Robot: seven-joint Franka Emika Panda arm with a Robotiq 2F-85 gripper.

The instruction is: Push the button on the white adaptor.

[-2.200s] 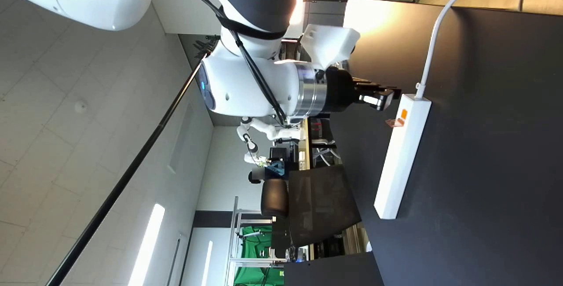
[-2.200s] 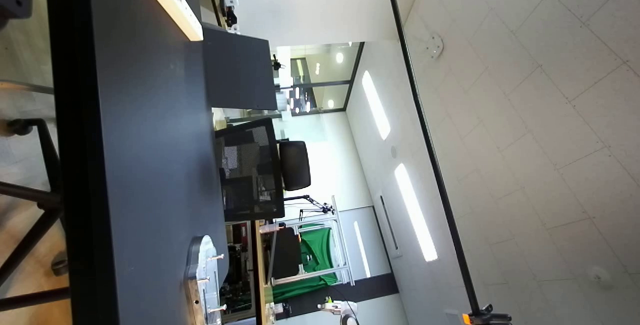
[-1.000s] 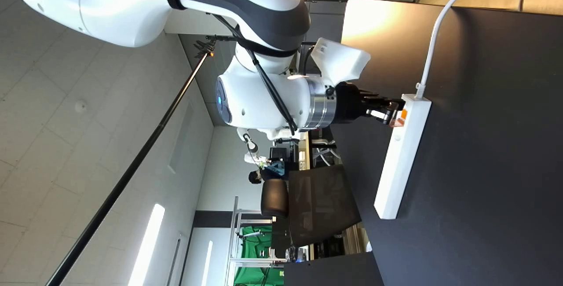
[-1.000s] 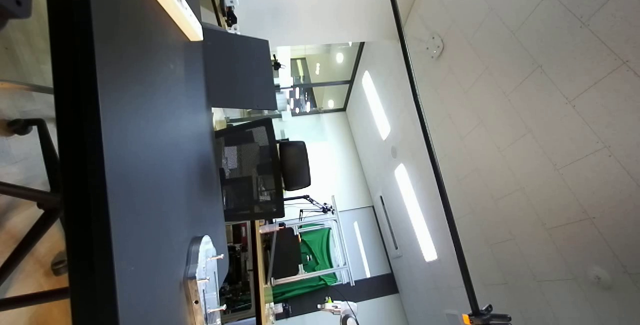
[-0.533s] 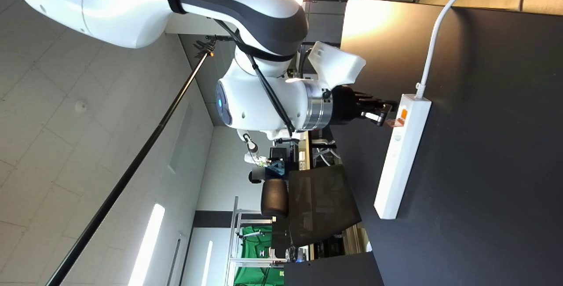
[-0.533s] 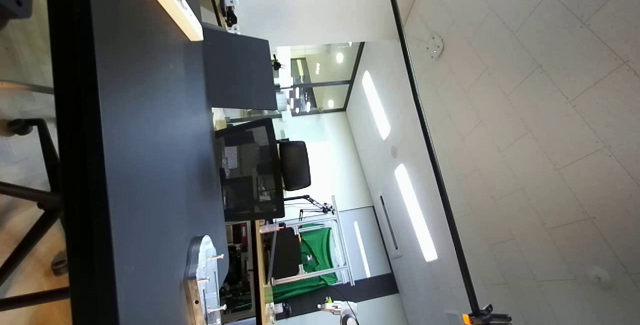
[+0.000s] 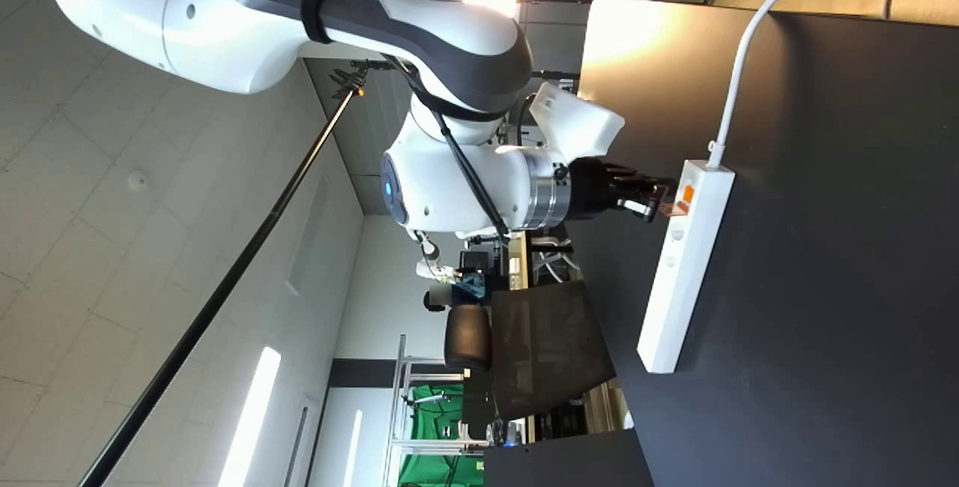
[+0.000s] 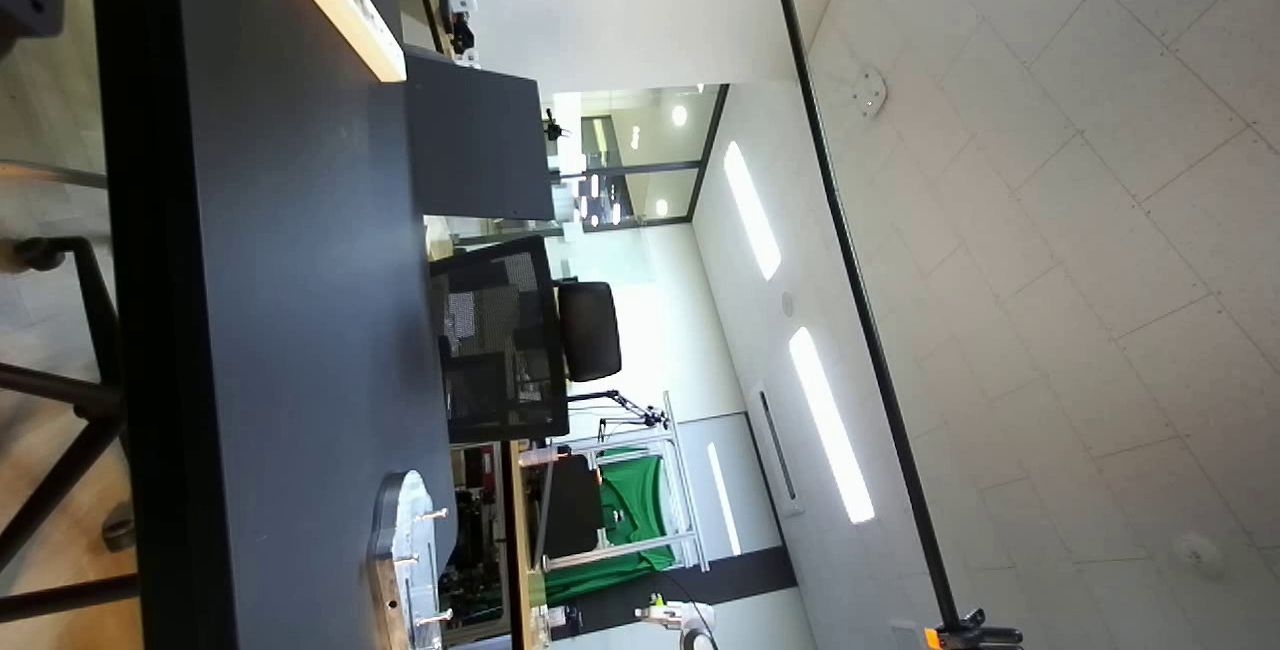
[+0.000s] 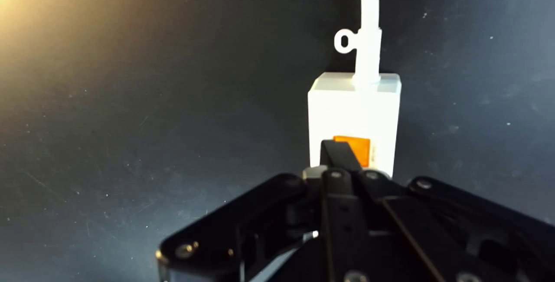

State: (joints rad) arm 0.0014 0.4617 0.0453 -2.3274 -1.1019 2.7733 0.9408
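— Starting with the biggest?

— Starting with the dark table [image 7: 824,285], spreading through both exterior views and filling the background of the wrist view.

— Seeing what over it?

— Seeing the white robot arm [image 7: 449,30], bending down over the table in an exterior view.

— And finding the white adaptor [image 7: 683,277] where?

— Lying on the table in both exterior views, stretching long and narrow, trailing a white cable [image 7: 733,82] from one end.

— Catching the gripper [image 9: 344,158] as well?

— Yes, hanging over the adaptor's cable end and pointing down at it. Standing narrow in the wrist view, resting tip against tip.

— Noticing anything smaller?

— Noticing a translucent pinkish piece [image 7: 680,208], jutting from the adaptor near that same end.

— And spotting the button [image 9: 360,148]?

— Spotting it last, showing orange on the adaptor's upper face, close to the cable and just beside the pinkish piece. Partly hiding behind the gripper in the wrist view.

— Touching it?

— Not telling from these views: appearing very near, leaving contact unclear.
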